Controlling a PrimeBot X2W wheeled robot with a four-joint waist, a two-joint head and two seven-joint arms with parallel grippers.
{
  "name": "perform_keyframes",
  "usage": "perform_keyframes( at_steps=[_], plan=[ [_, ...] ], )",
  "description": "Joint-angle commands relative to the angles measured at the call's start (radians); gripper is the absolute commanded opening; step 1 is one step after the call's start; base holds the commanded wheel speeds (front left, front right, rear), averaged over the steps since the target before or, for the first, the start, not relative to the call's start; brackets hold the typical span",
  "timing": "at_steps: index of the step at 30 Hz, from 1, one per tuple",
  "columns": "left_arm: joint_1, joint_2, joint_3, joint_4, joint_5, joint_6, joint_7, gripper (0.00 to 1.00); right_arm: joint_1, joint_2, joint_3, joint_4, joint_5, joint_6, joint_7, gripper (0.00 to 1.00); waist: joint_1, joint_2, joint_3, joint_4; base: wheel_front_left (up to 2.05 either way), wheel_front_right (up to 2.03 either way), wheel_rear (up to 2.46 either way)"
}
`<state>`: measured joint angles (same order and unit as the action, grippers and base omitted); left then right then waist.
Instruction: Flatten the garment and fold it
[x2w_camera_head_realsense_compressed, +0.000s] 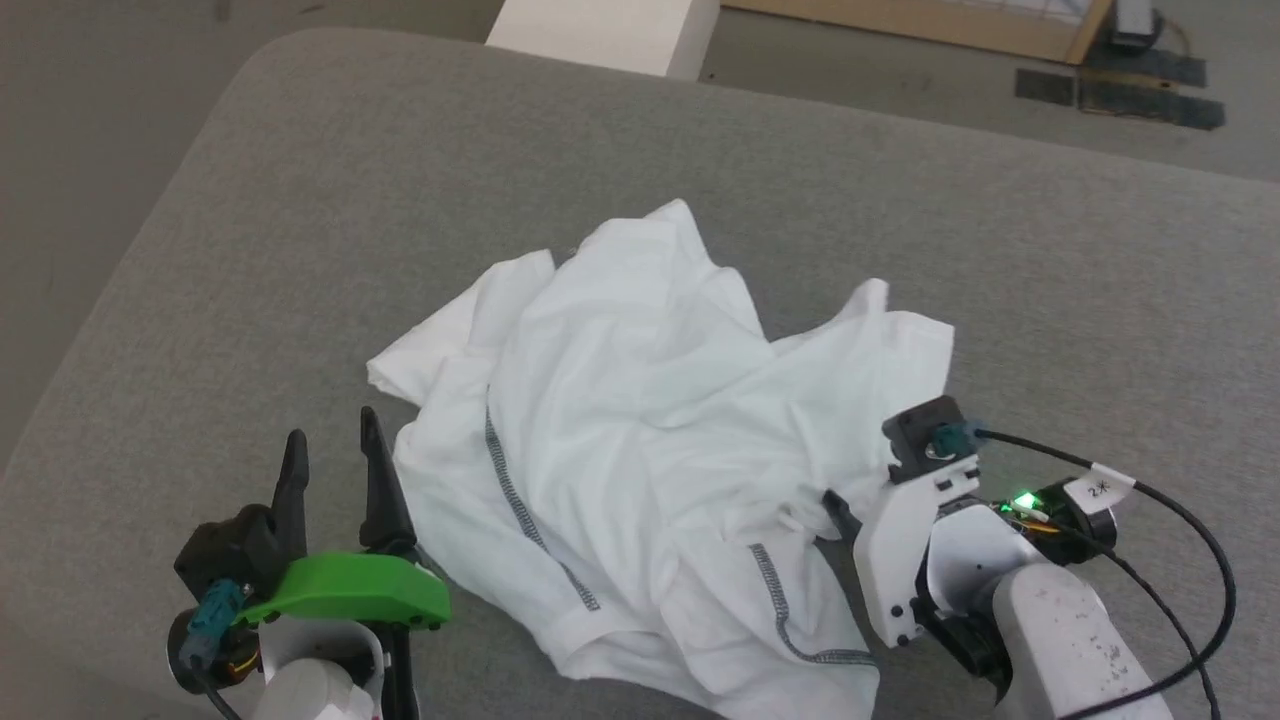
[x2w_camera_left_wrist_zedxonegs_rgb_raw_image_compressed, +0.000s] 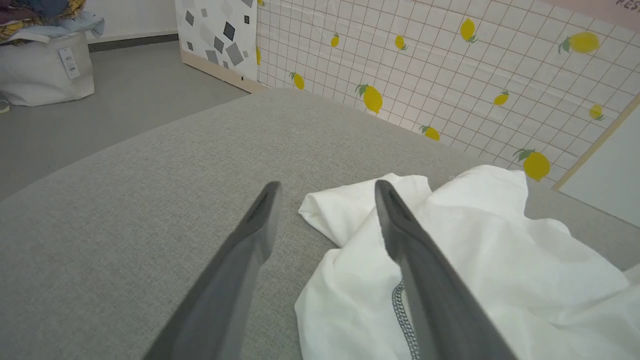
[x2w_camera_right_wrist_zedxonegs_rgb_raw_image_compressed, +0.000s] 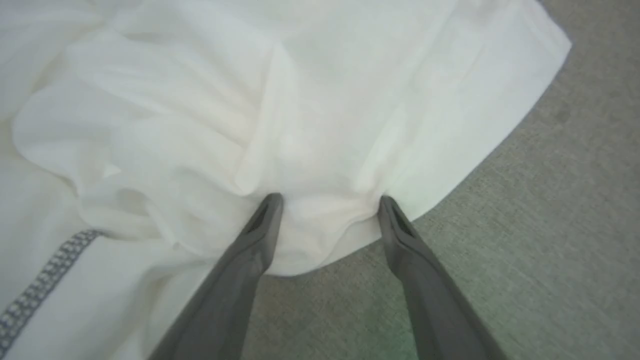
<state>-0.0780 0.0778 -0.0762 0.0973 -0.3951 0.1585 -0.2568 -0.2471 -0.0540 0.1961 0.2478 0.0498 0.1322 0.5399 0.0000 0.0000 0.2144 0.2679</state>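
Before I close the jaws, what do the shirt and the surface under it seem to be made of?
The shirt: thin, soft fabric, probably a cotton-type knit, matte white; it crumples into loose folds, with grey zigzag stitching along seams. The upholstered surface: grey woven cloth, matte, with a fine flecked weave; its rounded edge suggests padding beneath, though that stays a guess.

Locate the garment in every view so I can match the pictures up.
Head view: garment crumpled mid-picture on the grey cushion.
Left wrist view: garment lower right, partly behind one finger of the left end effector.
Right wrist view: garment upper left, open right end effector at its edge.
Shared landmark: grey zigzag stitching.
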Motion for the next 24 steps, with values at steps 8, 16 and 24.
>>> perform_keyframes(
  at_steps=[8, 16, 24],
  plan=[
    [-0.002, -0.026, 0.034, 0.017, 0.036, -0.054, -0.005, 1.00, -0.114, -0.134, -0.037, 0.015, -0.003, -0.002, 0.059, 0.00, 0.0000, 0.0000, 0.044, 0.051, 0.00, 0.00, 0.00],
    [-0.050, -0.027, -0.013, 0.010, 0.007, -0.058, -0.005, 1.00, -0.362, -0.368, -0.208, 0.061, -0.042, -0.002, -0.016, 0.00, 0.0000, 0.0000, 0.124, 0.076, 0.00, 0.00, 0.00],
    [-0.078, -0.027, -0.039, 0.004, -0.010, -0.039, -0.005, 1.00, -0.458, -0.371, -0.351, 0.200, -0.080, -0.002, -0.143, 1.00, 0.0000, 0.0000, 0.159, 0.092, 0.00, 0.00, 0.00]
  ],
)
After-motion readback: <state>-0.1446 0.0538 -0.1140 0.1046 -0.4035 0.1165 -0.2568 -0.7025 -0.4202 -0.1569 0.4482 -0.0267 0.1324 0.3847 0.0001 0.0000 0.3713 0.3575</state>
